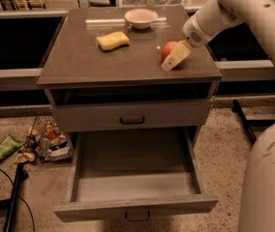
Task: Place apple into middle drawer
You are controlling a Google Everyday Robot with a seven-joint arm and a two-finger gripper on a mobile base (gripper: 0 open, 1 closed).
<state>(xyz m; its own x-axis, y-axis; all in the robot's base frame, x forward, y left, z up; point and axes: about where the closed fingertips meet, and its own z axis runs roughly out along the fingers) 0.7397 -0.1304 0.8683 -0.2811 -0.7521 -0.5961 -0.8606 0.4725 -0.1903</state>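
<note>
Apple (167, 48) sits on the desk (79, 62) near its right front corner, right against the hand (175, 57), whose pale cream part lies across the fruit's near side and hides some of it. Whether the hand is released or clenched on the apple I cannot tell; it is low over the desk, with the white arm (234, 8) slanting up and away to the right. Left of the hand and a little farther back lies a yellow sponge (113, 40), and beyond that a pale bowl (141, 18), both well apart from the hand. Below the hand and to its left the middle drawer (132, 185) stands pulled out, its floor bare, while the upper drawer (128, 115) just under the desk top is shut. By its look the apple is firm, smooth and fairly weighty, round enough to roll if nudged and slick enough to slip from a shallow pinch. The safest hold is probably across its widest part, on opposite sides at mid-height, firm but not hard enough to bruise the skin. It would best be lowered into the drawer, not dropped, since a fall onto the hard floor could bruise it or set it rolling.
</note>
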